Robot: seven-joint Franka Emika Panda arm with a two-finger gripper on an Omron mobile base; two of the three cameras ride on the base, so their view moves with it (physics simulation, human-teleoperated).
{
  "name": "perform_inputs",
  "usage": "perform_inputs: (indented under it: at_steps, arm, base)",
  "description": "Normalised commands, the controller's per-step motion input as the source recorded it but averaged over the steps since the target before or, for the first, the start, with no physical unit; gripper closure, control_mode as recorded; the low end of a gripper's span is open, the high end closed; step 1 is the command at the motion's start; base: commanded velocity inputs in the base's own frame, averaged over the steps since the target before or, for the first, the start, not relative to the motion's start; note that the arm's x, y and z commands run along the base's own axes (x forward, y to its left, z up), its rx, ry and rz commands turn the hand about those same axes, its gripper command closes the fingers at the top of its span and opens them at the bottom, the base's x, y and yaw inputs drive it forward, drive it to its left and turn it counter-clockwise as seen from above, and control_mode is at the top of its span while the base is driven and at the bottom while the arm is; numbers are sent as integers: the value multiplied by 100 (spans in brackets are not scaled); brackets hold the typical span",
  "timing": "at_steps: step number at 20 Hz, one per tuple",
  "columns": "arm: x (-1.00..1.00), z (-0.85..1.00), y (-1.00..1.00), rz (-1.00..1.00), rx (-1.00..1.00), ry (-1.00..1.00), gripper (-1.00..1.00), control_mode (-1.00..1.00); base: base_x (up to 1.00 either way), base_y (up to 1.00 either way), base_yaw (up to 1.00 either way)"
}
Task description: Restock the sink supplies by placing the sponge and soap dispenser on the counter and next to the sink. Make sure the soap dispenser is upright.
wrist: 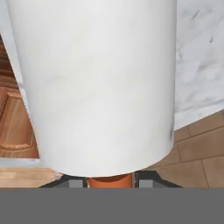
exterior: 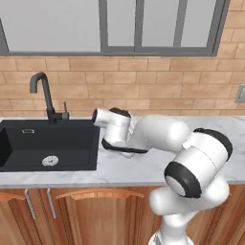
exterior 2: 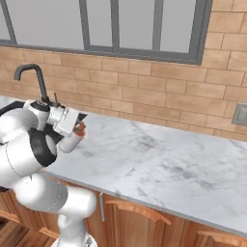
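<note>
The soap dispenser (wrist: 100, 87) is a white cylinder that takes up most of the hand view, with its orange-brown pump neck (wrist: 109, 180) at the bottom between my fingertips. My gripper (exterior 2: 79, 126) is shut on that neck. The bottle body (exterior 2: 72, 141) slants down from it, above the marbled counter (exterior 2: 159, 154). It hangs just right of the black sink (exterior: 52, 139) with its curved faucet (exterior: 45, 93). In the left base view my wrist (exterior: 115, 127) covers the bottle. The sponge is out of view.
The counter (exterior: 143, 165) runs on to the right of the sink, bare marble with brown cabinet fronts (exterior: 95, 210) below. A tan brick backsplash (exterior 2: 144, 91) with a window stands behind. A wall outlet (exterior 2: 240, 115) sits at the far right.
</note>
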Motion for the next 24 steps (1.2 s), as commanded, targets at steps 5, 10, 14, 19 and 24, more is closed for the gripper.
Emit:
perform_inputs:
  at_steps: [5, 10, 14, 19, 24]
  arm:
    - [74, 10, 58, -13, -37, 25, 100, -100]
    - [53, 0, 93, -10, -35, 15, 100, -100]
    - [32, -1, 68, -12, -28, 7, 100, -100]
    - [16, -27, 6, -11, -24, 1, 100, -100]
    - [3, -44, 0, -10, -18, 0, 100, -100]
  base:
    - [0, 0, 0]
    - [0, 0, 0]
    - [0, 0, 0]
    - [0, 0, 0]
    - [0, 0, 0]
